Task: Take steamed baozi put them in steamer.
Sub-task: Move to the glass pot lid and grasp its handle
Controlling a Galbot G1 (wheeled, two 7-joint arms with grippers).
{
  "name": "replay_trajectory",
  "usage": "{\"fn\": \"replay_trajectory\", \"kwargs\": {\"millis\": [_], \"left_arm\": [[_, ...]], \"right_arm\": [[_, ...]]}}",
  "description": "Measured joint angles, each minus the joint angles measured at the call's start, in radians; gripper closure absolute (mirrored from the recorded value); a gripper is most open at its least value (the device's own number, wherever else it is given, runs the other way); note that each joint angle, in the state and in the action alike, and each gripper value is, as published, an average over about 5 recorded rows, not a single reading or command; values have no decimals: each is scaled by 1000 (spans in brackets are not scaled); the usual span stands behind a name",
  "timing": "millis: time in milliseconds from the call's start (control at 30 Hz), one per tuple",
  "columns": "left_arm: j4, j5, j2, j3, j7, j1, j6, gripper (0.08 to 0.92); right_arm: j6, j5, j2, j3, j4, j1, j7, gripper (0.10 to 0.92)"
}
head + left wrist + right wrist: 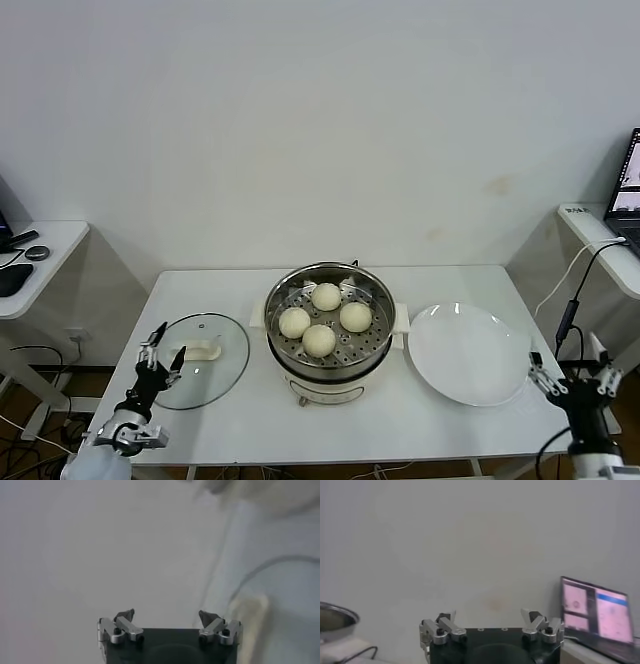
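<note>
Four cream-white baozi lie on the perforated tray inside the steel steamer [283, 298] at the table's middle: one at the back [326, 296], one left [294, 322], one right [355, 316], one front [319, 340]. My left gripper [160, 352] is open and empty, raised at the table's front left beside the glass lid; the left wrist view shows its spread fingers [170, 619] against the blurred wall. My right gripper [572, 378] is open and empty off the table's front right corner; its fingers [490, 620] stand apart in the right wrist view. The steamer rim [335, 617] shows there too.
A round glass lid [215, 375] with a white handle lies flat left of the steamer. A flat white plate [468, 353] lies right of it. A laptop [628, 192] and cable [570, 300] sit on a side desk at right; another desk [40, 255] is at left.
</note>
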Motion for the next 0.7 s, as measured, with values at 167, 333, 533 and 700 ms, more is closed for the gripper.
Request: {"fn": "replay_trajectory", "kwargs": {"millis": [167,333,533,700], "left_arm": [[53,106,16,31,20,-46,5,177],[75,166,24,38,34,-63,11,177],[100,212,23,51,46,-85,12,177],[135,237,22,72,57,-119,13,177]], "right_arm": [[7,2,23,29,10,-25,2,203],[14,2,38,46,15,-41,2,203],[18,-1,47,58,12,-48,2,203],[14,-2,52,66,13,-57,5,203]]}}
